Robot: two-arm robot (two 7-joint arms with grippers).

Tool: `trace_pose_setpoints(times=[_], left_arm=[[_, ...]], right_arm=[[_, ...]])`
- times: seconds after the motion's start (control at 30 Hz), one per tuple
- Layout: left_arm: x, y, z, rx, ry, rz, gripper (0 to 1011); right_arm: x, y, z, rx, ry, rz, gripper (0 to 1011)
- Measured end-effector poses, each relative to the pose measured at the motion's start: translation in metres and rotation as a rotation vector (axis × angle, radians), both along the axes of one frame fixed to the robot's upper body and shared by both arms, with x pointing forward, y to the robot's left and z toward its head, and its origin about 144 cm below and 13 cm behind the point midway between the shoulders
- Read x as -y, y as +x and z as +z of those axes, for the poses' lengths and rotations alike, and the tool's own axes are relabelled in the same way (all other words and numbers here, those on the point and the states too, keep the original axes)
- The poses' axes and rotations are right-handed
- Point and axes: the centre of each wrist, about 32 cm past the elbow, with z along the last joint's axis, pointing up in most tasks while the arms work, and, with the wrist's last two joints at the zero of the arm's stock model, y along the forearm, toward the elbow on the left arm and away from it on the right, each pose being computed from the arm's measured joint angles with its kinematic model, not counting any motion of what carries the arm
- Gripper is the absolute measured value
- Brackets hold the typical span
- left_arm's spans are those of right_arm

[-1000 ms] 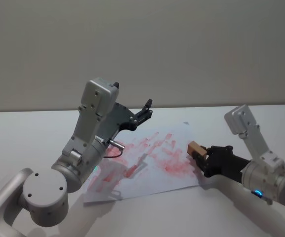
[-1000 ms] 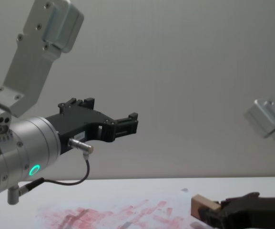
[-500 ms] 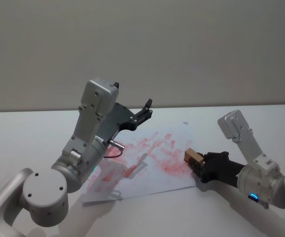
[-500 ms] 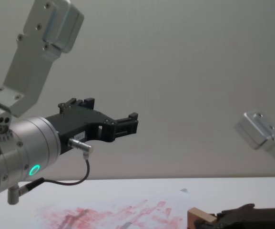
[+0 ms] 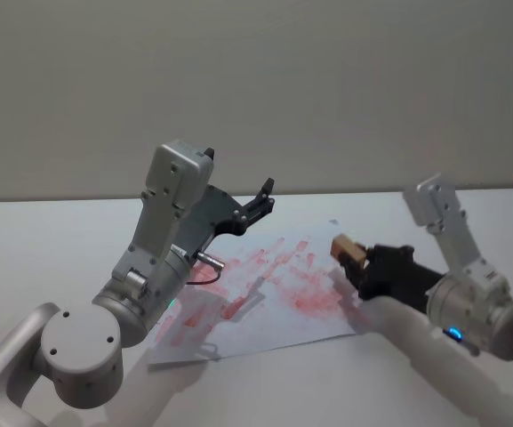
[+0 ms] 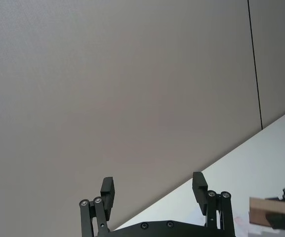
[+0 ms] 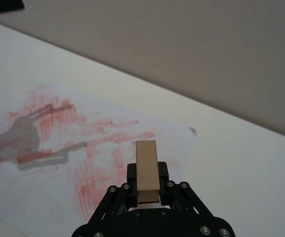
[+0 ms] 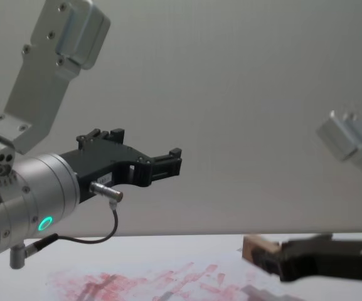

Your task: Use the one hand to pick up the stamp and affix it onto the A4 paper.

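Observation:
My right gripper [image 5: 356, 259] is shut on the stamp [image 5: 348, 246], a pale tan wooden block, and holds it in the air above the right part of the A4 paper [image 5: 274, 294]. The right wrist view shows the stamp [image 7: 147, 170] sticking out between the black fingers over the red-smeared A4 paper [image 7: 58, 143]. From the chest, the stamp [image 8: 254, 246] and right gripper [image 8: 265, 258] hang above the paper [image 8: 143, 282]. My left gripper [image 5: 263, 200] is parked high above the sheet's far left side, open and empty; it also appears in the left wrist view [image 6: 153, 190] and the chest view [image 8: 168, 164].
The white tabletop [image 5: 52, 240] spreads around the sheet on all sides. A plain grey wall [image 5: 327, 89] stands behind the table. The left arm's shadow lies on the paper's near left part.
The right gripper has lifted the stamp up off the paper and moved it slightly farther back. The left arm has not moved.

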Motion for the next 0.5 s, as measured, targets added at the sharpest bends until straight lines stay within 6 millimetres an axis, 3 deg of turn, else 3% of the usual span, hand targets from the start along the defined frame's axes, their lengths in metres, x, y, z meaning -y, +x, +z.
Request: trace_pose_setpoints(times=[0.5], left_arm=[[0.000,0.000,0.000,0.000,0.000,0.000,1001]], right_arm=[[0.019,-0.017,0.038,0.167,0.071,-0.140,217]])
